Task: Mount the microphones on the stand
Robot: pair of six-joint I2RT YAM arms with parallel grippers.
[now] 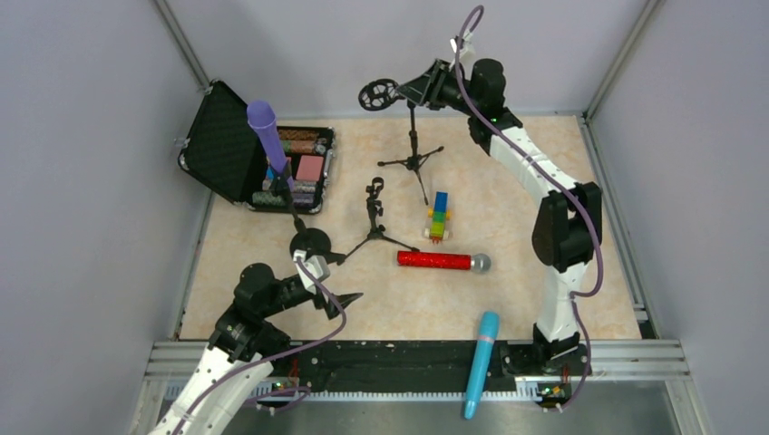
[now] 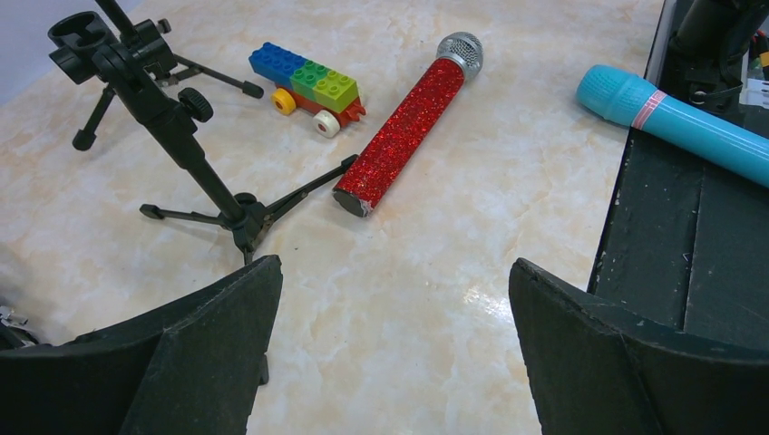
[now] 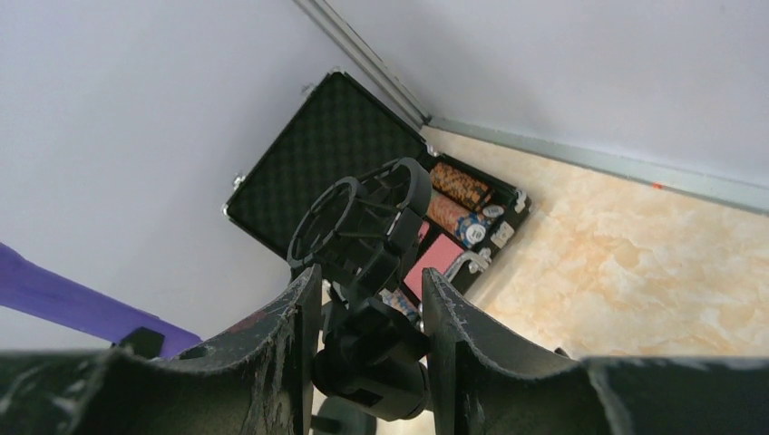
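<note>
The purple microphone (image 1: 266, 136) sits tilted in the left stand (image 1: 311, 243); its body also shows in the right wrist view (image 3: 73, 304). The glittery red microphone (image 1: 442, 261) (image 2: 403, 127) lies flat on the table beside the middle stand (image 1: 374, 217) (image 2: 172, 127), whose clip is empty. The cyan microphone (image 1: 481, 362) (image 2: 680, 122) lies across the black front rail. My left gripper (image 1: 331, 288) (image 2: 394, 267) is open and well above bare table, short of the red microphone. My right gripper (image 1: 426, 89) (image 3: 372, 276) is shut on the head joint of the back stand (image 1: 413, 159), just below its ring mount (image 3: 363, 222).
A multicoloured block toy (image 1: 439, 216) (image 2: 308, 86) stands between the back stand and the red microphone. An open black case (image 1: 254, 154) (image 3: 335, 154) of chips sits at the back left. Grey walls close in the table on three sides.
</note>
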